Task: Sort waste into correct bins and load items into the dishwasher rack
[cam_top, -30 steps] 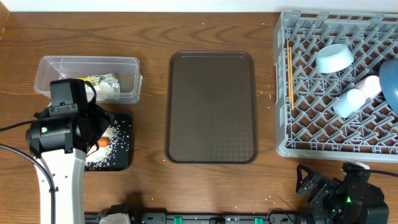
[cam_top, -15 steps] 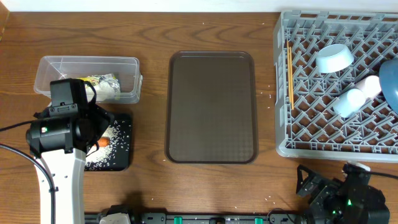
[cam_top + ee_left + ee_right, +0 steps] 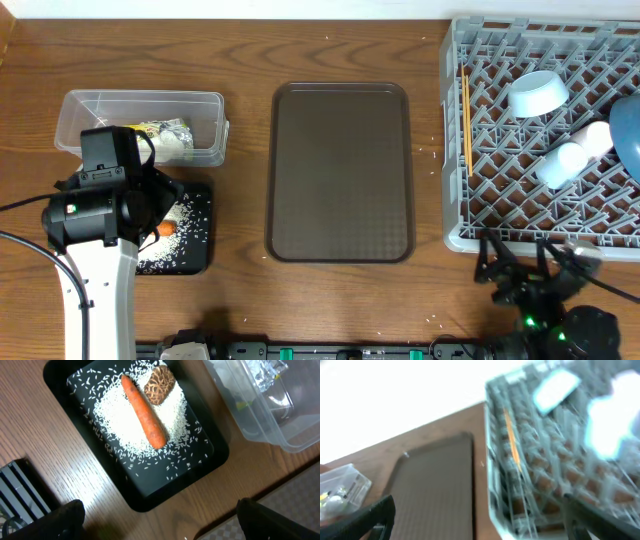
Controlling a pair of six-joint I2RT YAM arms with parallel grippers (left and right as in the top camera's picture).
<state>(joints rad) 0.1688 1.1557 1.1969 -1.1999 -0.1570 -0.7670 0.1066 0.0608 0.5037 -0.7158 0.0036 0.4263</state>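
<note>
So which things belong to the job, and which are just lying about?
Job: orange carrot, brown food lump, loose white rice grains, shallow black rectangular tray, crumpled snack wrapper, clear rectangular plastic tub, grey plastic rack, small light blue bowl, light blue cup, whitish cup, dark blue dish, thin wooden chopsticks.
Lying about: large brown serving tray.

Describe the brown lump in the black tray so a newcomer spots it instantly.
At the table's left side, a shallow black tray sits beside the clear tub. On its white rice, the brown lump lies beside one end of the carrot. It is round and crackle-patterned; the carrot is long, smooth, orange.
</note>
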